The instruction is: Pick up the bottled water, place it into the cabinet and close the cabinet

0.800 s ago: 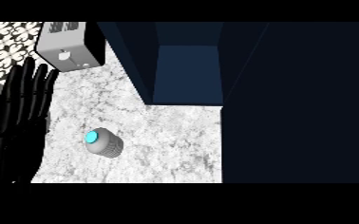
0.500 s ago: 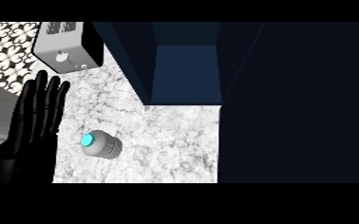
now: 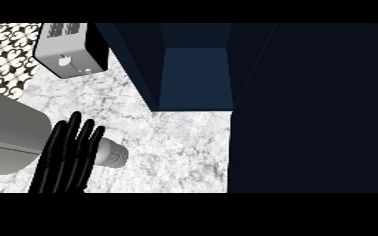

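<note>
The bottled water (image 3: 112, 153) stands on the marble counter (image 3: 177, 145) at the lower left; only its pale ribbed right side shows. My left hand (image 3: 68, 156) rises from the lower edge with straight fingers and covers the bottle's left part, open. A grey forearm (image 3: 21, 139) fills the left edge beside it. The dark blue cabinet (image 3: 193, 77) is open at the top centre, its inside bare. My right hand shows nowhere.
A silver toaster (image 3: 70, 50) sits at the upper left, close to the cabinet's left wall. A large dark panel (image 3: 303, 110) fills the right side of the view. A patterned wall (image 3: 16, 55) borders the counter at the far left.
My left hand has moved right from the counter's left edge and now lies against the bottle, hiding its blue cap. The bottle has stayed in place.
</note>
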